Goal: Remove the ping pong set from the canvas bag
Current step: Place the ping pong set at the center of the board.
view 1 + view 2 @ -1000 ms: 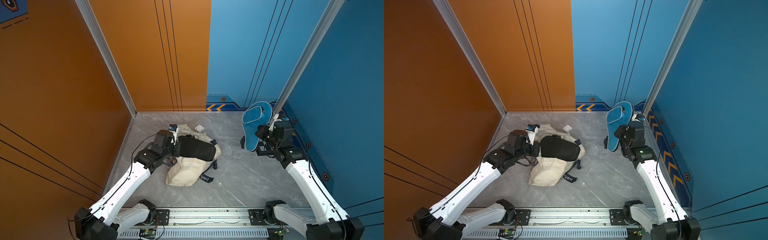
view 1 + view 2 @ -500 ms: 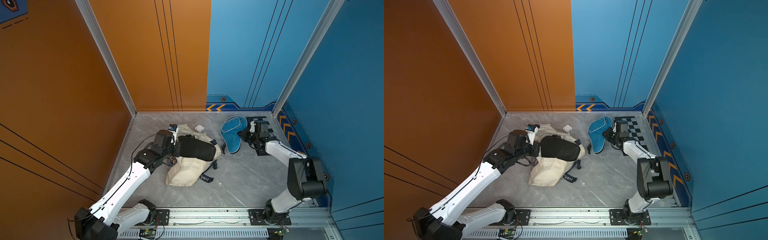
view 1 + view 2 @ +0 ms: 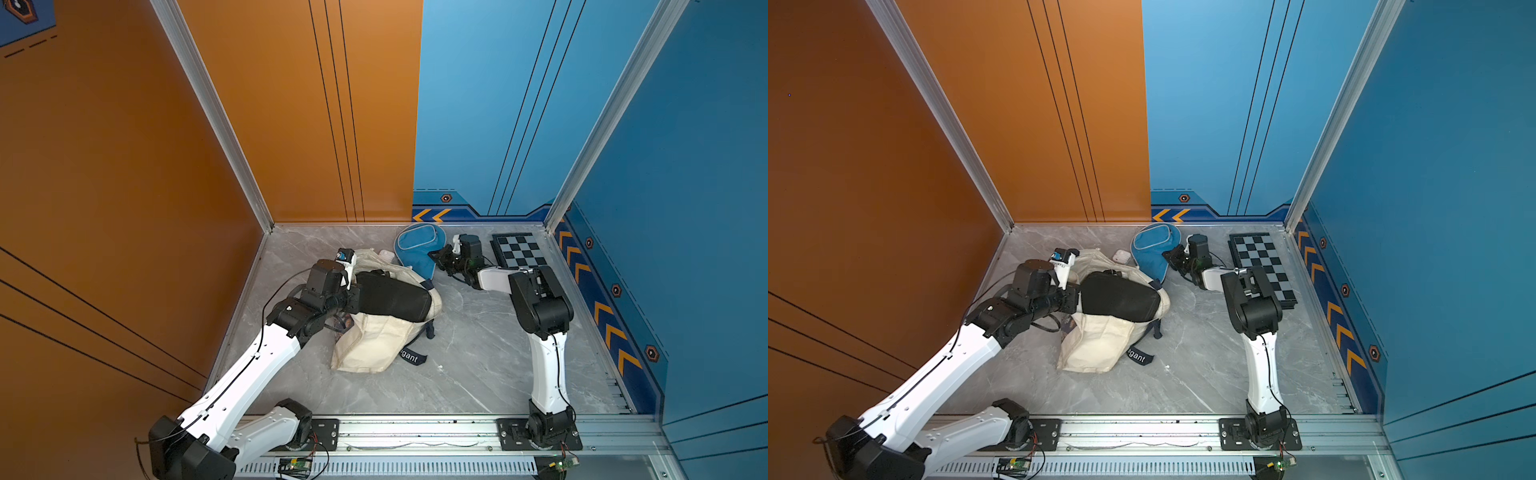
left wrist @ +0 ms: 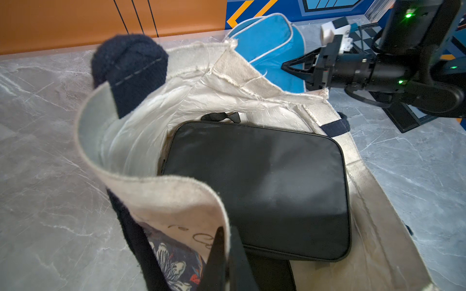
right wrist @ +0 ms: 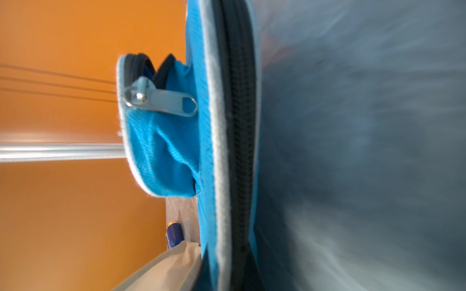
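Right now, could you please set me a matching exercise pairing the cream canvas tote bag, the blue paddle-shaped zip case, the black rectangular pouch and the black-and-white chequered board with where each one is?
Things:
1. cream canvas tote bag
2. blue paddle-shaped zip case
3. black rectangular pouch
4. black-and-white chequered board

Places:
A. far corner, beside the blue side wall
B. in the tote's open mouth
C. slumped in the middle of the grey table
D. clamped in the right gripper

Pairs: 1-C, 2-D, 3-B, 4-A.

The cream canvas bag (image 3: 374,345), navy-strapped, lies crumpled on the grey desk (image 3: 478,357), mouth open. The blue zippered ping pong case (image 3: 415,249) sits outside, just beside its rim.
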